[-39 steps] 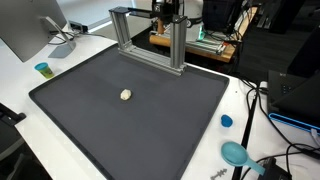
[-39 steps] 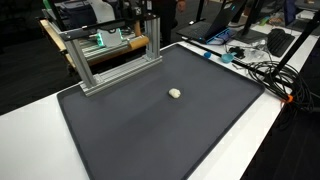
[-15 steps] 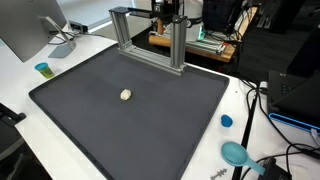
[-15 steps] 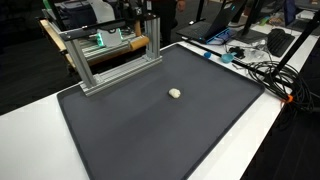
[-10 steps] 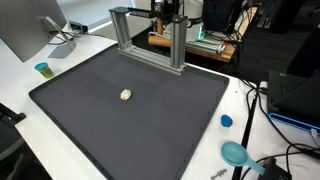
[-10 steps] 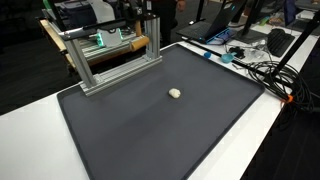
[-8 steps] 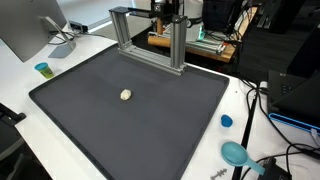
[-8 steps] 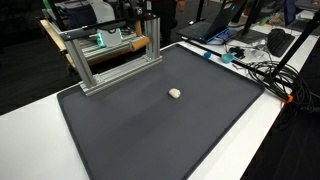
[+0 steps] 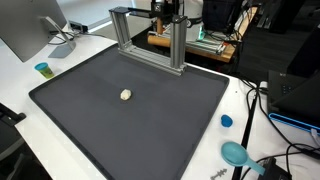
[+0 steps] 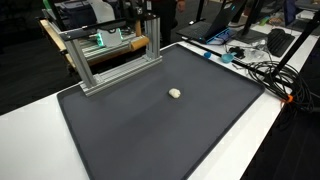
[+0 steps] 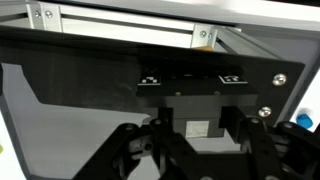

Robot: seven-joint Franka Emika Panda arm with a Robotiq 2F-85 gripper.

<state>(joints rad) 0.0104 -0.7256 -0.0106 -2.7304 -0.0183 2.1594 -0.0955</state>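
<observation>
- the gripper [image 11: 190,158] shows only in the wrist view, as dark arms low in the picture. its tips show mid-picture, about half open, either side of a dark block, but i cannot tell if it has hold of anything.
- right in front of it is the metal frame [image 11: 120,28]. below the frame's silver bar there is a dark plate [image 11: 90,85] with two little checkered marks and some screws on it.
- in both exterior views the metal frame [image 9: 179,48] [image 10: 153,38] stands upright along the far edge of the black mat [image 9: 150,125] [image 10: 150,135].
- a dark bit of the robot arm [image 9: 166,10] shows past the far edge of the mat, just behind the frame. it is too small and dark to see well.
- a small pale lump [image 9: 125,95] [image 10: 175,93] lies on the mat, near its middle. it is well apart from the frame and nothing touches it.
- the mat lies flat on a white surface [image 9: 90,45] [image 10: 280,120].
- in an exterior view a little teal cup [image 9: 42,69] stands just off one corner of the mat, and a grey monitor [image 9: 25,30] stands further out from that corner.
- a blue cap [image 9: 226,121] lies just beside the edge of the mat, and a round teal thing [image 9: 235,153] lies off the near corner.
- in an exterior view a bunch of cables [image 10: 262,68] lies beside the mat's edge.
</observation>
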